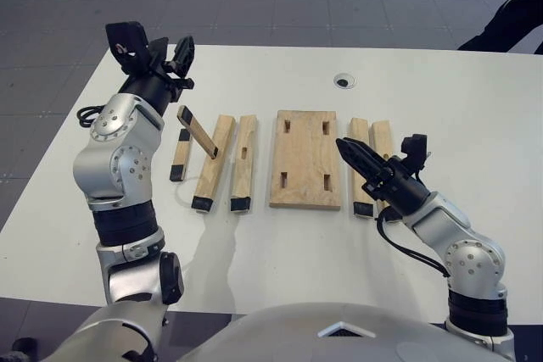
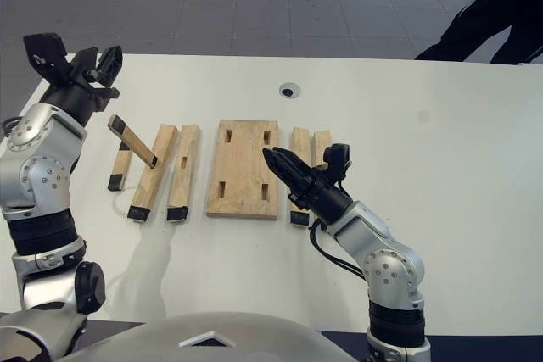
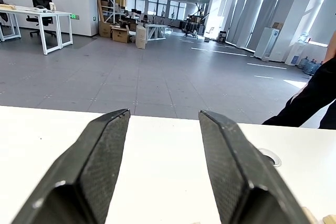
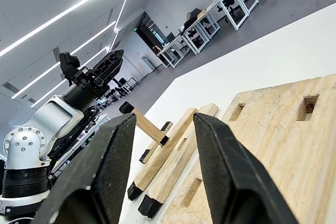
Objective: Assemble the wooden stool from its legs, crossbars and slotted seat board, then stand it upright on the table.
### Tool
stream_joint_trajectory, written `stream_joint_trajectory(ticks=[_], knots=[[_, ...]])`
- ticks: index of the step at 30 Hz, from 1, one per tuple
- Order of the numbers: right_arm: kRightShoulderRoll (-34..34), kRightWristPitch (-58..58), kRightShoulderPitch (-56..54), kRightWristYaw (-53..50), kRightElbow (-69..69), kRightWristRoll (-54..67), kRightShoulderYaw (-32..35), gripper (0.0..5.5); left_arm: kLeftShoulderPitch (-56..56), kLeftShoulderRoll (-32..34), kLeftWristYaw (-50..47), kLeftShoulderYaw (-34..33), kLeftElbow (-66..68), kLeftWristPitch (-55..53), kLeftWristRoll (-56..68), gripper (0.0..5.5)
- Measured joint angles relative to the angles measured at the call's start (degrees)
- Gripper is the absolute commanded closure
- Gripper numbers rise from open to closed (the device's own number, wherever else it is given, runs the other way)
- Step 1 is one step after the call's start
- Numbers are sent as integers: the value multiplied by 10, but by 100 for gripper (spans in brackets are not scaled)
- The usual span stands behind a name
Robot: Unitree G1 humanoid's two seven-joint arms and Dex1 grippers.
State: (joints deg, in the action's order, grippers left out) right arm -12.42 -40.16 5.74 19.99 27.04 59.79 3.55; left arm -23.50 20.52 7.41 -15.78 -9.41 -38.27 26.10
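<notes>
Desk point(image 1: 475, 125): a white top that carries all the stool parts, all lying loose but one short bar fitted into a leg.
Seat board point(image 1: 305, 158): lies flat in the middle of the desk with its four slots facing up and nothing fitted into them.
Left hand point(image 1: 161, 48): raised well to the left of the seat board and beyond the leftmost parts, fingers parted and holding nothing.
Right hand point(image 2: 276, 158): hovers low over the right edge of the seat board and points across it, fingers parted and holding nothing.
Long legs point(image 1: 214, 163): two slotted bars with black caps lie flat, side by side, just left of the seat board.
Right pieces point(image 1: 361, 167): two more bars lie side by side just right of the seat board, partly hidden by the right hand.
Flat bar point(image 1: 181, 155): a short bar with black ends lies flat, farther left of the seat board than the long legs.
Tilted bar point(image 1: 197, 131): a short bar sticks up at a slant, one end fitted into the outer long leg and the other end raised toward the left hand.
Cable hole point(image 1: 344, 81): a small round opening in the desk beyond the seat board.
Done: one crossbar is joined to the outer long leg; no leg stands in a slot and no crossbar links two legs.
Left: judging from this layout, most of the assembly remains, meaning the other crossbars into legs, legs into the seat board, then turning the stool upright on the desk.
</notes>
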Motion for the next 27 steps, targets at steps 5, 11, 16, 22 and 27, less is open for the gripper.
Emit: stream_joint_trajectory(ticks=[5, 11, 16, 22, 27], knots=[[0, 0, 0, 0, 0, -3, -2, 349, 0, -3, 0, -2, 2, 10, -8, 307], [0, 0, 0, 5, -1, -12, -4, 349, -65, -3, -5, -57, -28, 54, 26, 307], [1, 1, 0, 11, -3, -16, -11, 349, -56, -7, -5, -44, -32, 49, 28, 307], [1, 4, 1, 15, -5, -19, -14, 349, 73, -32, 20, 3, 30, 86, -12, 307], [4, 9, 5, 15, -5, -25, -19, 349, 62, -24, 37, 1, 67, 125, -22, 307]])
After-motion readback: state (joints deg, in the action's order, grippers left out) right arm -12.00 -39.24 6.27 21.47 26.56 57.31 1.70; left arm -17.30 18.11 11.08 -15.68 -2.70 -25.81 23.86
